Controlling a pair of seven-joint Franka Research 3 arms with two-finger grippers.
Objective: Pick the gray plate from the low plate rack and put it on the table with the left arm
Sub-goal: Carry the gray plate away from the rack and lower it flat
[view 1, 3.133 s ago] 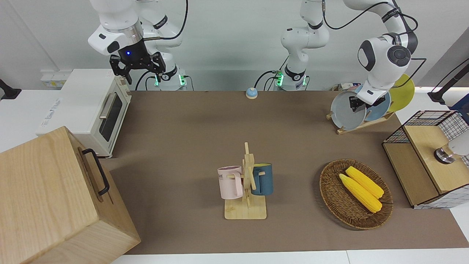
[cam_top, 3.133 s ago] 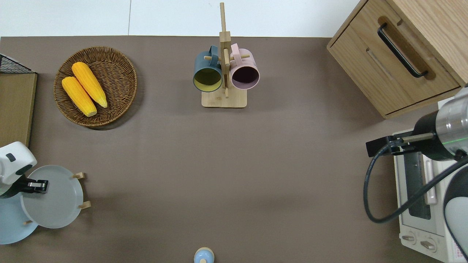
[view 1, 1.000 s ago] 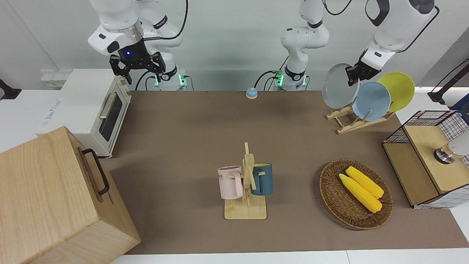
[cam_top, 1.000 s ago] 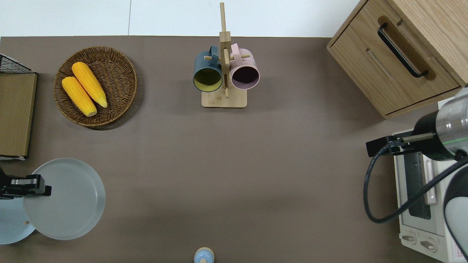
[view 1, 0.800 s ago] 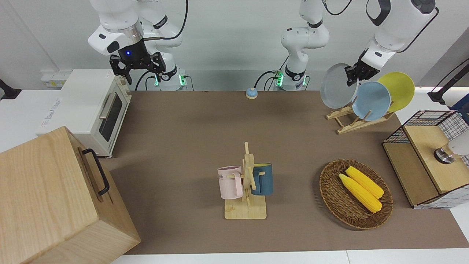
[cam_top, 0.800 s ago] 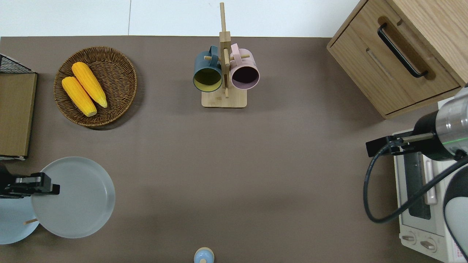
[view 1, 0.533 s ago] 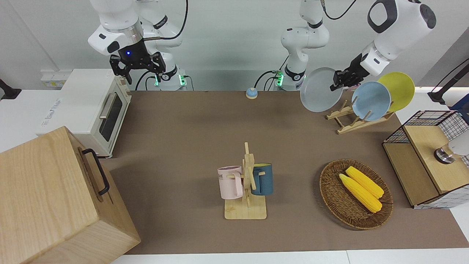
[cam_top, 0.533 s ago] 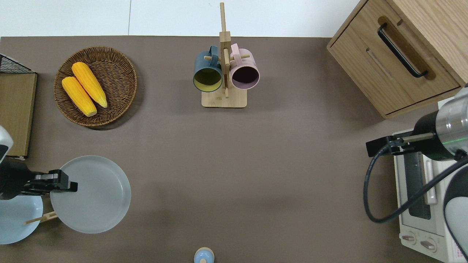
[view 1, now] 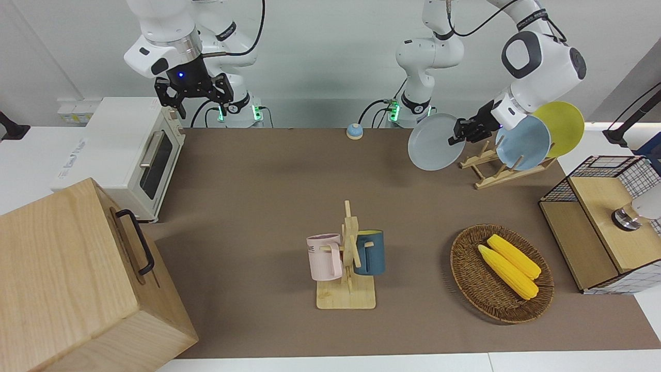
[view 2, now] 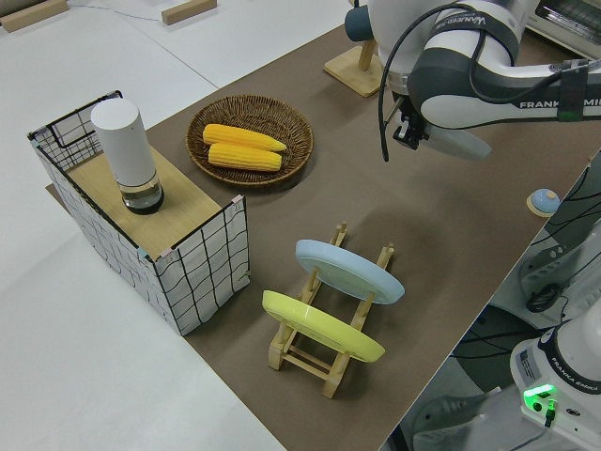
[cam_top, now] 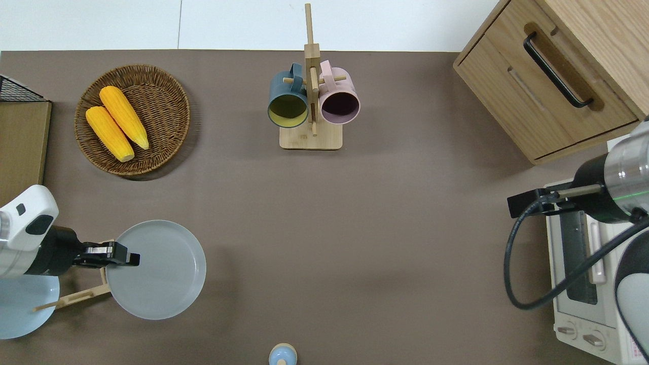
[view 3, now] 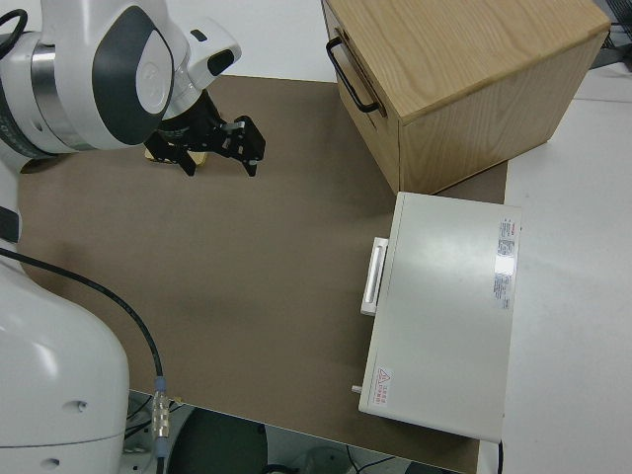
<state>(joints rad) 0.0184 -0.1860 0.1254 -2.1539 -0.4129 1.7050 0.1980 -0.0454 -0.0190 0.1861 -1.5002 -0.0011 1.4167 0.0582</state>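
Front view: you are looking at the left claw [view 1: 461,132] clamping the rim of the gray plate [view 1: 433,142], holding it tilted in the air beside the low plate rack [view 1: 490,168], clear of its pegs. The light-blue plate [view 1: 522,142] and the yellow plate [view 1: 564,127] are standing in that rack. The right arm is sitting parked, its claw [view 1: 192,96] spread apart.

Overhead view: you are seeing the gray plate [cam_top: 156,269] hanging over the bare worktop [cam_top: 355,228], just off the rack's [cam_top: 76,296] end that points toward the right arm, with the left claw [cam_top: 121,259] gripping its rim on the rack's side. The wicker basket [cam_top: 162,147] holding two corn cobs [cam_top: 116,123] is lying farther from the robots than the rack.

Left side view: you are finding the rack [view 2: 324,362] carrying only the blue [view 2: 349,271] and yellow [view 2: 322,326] plates.
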